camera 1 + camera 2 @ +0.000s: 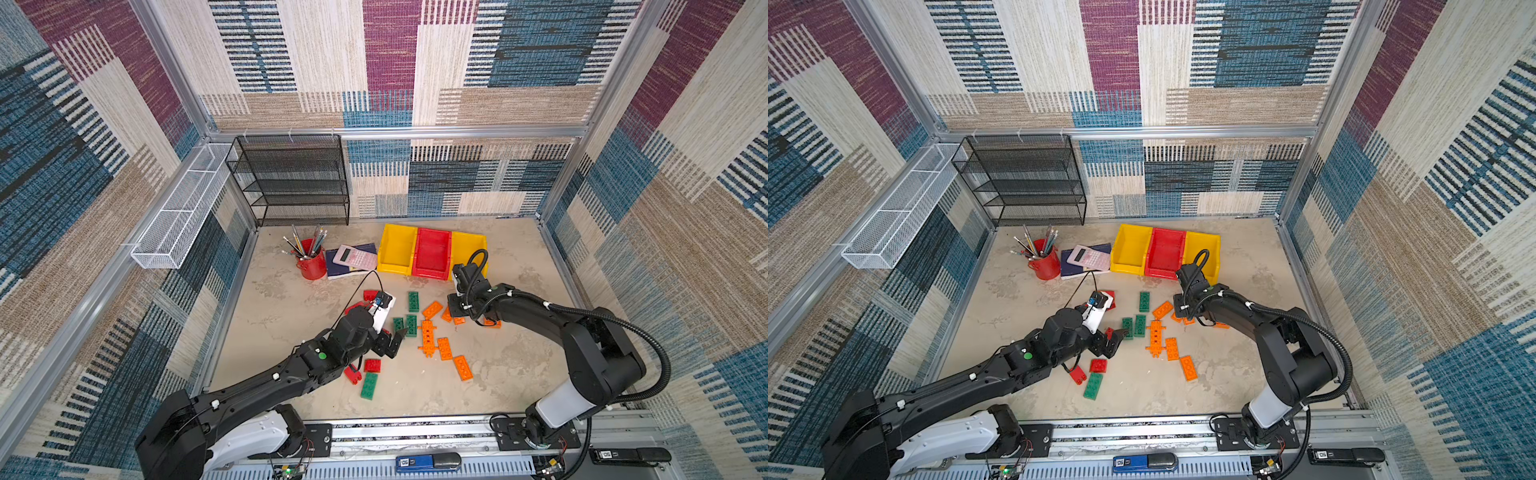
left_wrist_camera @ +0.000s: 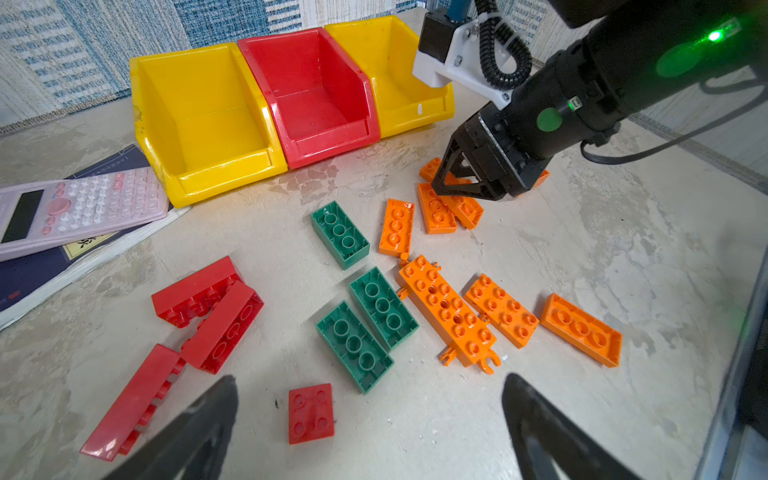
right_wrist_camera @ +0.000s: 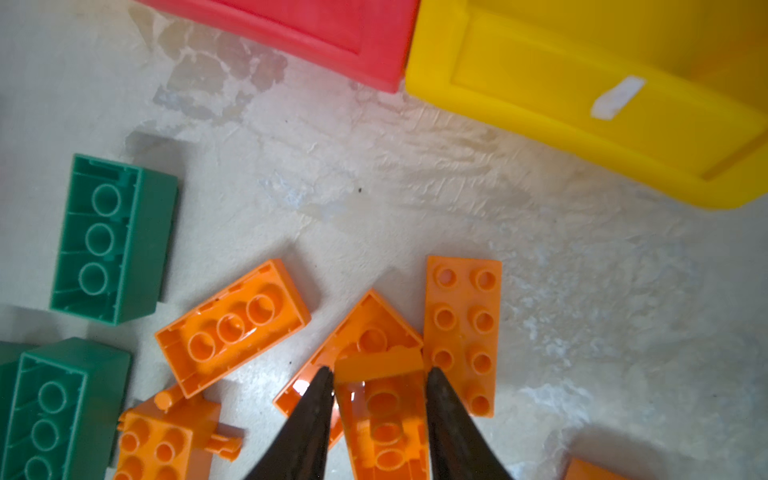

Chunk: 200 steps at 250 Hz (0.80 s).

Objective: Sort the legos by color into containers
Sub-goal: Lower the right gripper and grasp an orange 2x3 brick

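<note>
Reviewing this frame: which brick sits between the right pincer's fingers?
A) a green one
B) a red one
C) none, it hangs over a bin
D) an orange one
D: in the right wrist view the right pincer flanks an orange brick on both sides.

beige tabletop (image 1: 519, 374) bears scattered legos (image 1: 462, 368), three containers (image 1: 430, 274), a red cup (image 1: 311, 266), a notebook (image 1: 336, 271) (calculator (image 1: 355, 257) atop).

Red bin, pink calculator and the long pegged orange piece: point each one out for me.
red bin (image 2: 311, 70), left wrist view, on its inner back wall.
pink calculator (image 1: 360, 258), in a top view, on its keypad.
long pegged orange piece (image 2: 446, 309), left wrist view, middle of its studded top.
</note>
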Each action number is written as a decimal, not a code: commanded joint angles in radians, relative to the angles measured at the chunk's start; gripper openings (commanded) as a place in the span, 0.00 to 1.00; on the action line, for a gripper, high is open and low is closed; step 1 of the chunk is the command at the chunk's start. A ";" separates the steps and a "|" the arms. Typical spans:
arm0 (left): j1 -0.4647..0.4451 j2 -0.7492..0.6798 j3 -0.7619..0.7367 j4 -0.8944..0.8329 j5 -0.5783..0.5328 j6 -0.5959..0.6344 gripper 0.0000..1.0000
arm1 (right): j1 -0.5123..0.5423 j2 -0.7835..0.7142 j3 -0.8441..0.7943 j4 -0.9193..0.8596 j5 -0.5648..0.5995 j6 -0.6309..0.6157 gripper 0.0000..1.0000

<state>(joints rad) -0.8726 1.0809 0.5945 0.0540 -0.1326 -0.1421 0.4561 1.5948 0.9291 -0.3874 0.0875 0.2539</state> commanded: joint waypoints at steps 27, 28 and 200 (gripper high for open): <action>0.000 0.003 0.018 -0.035 -0.018 0.020 0.99 | -0.001 0.007 0.020 -0.033 -0.009 -0.009 0.47; 0.000 0.002 0.018 -0.034 -0.018 0.020 0.99 | -0.001 0.006 0.019 -0.033 -0.009 -0.009 0.48; 0.000 0.016 0.014 -0.039 -0.009 0.020 0.99 | -0.004 0.074 -0.011 0.066 0.013 -0.027 0.39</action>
<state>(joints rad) -0.8726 1.1084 0.5987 0.0235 -0.1318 -0.1349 0.4519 1.6588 0.9062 -0.3393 0.0895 0.2268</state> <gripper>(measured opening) 0.988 0.431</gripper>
